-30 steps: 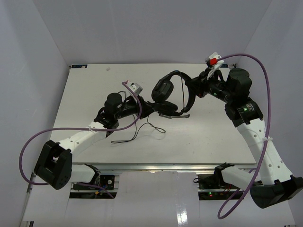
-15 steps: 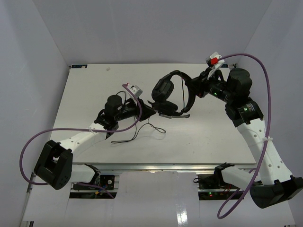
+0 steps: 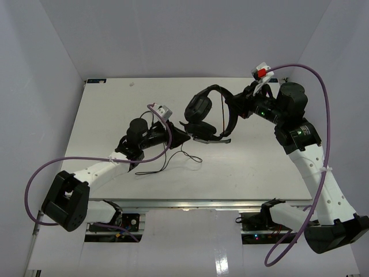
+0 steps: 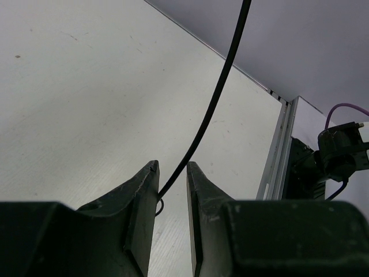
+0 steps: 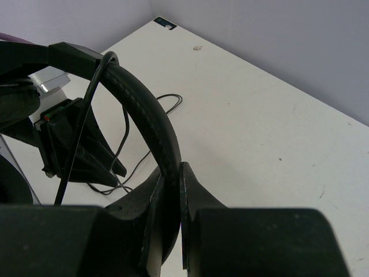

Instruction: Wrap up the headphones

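Observation:
The black headphones (image 3: 198,108) hang above the table's middle, earcups low on the left and headband (image 3: 222,92) arching right. My right gripper (image 3: 233,111) is shut on the headband, which shows clamped between its fingers in the right wrist view (image 5: 151,121). The thin black cord (image 3: 167,164) drops from the headset and lies in loose loops on the table. My left gripper (image 3: 185,134) sits just left of the lower earcup. In the left wrist view its jaws (image 4: 172,173) stand a little apart, and the cord (image 4: 213,98) runs up between them, resting against the left finger. The plugs are not visible.
Thick purple cables (image 3: 323,115) loop off both arms. White walls enclose the table (image 3: 104,109) on three sides. A metal rail (image 4: 277,150) runs along the table's edge. Slack cord loops (image 5: 167,101) lie on the table below the headset.
My left arm has barely moved, with the cord still between its fingers. The right arm and headphones have held still.

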Controlling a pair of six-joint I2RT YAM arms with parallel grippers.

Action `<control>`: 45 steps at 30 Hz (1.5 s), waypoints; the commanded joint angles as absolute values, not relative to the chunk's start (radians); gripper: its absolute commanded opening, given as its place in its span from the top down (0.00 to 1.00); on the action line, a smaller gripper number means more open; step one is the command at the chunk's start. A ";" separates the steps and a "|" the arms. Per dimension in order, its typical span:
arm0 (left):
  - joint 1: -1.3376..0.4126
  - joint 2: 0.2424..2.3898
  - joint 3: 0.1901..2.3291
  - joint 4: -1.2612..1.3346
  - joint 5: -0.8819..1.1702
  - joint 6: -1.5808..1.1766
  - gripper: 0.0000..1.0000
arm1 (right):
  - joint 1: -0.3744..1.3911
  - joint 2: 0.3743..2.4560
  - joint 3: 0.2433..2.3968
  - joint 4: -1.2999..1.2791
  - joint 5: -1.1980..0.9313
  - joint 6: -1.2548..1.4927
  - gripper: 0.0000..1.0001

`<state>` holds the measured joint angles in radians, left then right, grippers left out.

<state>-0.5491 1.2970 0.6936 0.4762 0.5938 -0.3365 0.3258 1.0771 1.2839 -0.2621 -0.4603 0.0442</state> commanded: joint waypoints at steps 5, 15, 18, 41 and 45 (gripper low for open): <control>-0.555 1.328 0.652 0.640 0.644 -0.389 0.61 | 0.307 1.107 1.391 -0.193 -0.471 0.100 0.92; -0.617 1.455 0.662 0.759 0.659 -0.397 0.60 | 0.293 1.160 1.466 -0.194 -0.448 0.137 0.92; -0.630 1.489 0.668 0.802 0.652 -0.400 0.59 | 0.287 1.165 1.467 -0.193 -0.447 0.144 0.92; -0.793 1.812 0.653 1.269 0.552 -0.441 0.62 | 0.259 1.208 1.533 -0.202 -0.371 0.194 0.92; -0.823 1.795 0.580 1.312 0.517 -0.463 0.67 | 0.256 1.228 1.548 -0.208 -0.332 0.200 0.92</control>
<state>-0.7944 1.8309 0.6347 1.2199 0.5533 -0.4378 0.2668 1.2169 1.4899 -0.2613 -0.3971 0.1544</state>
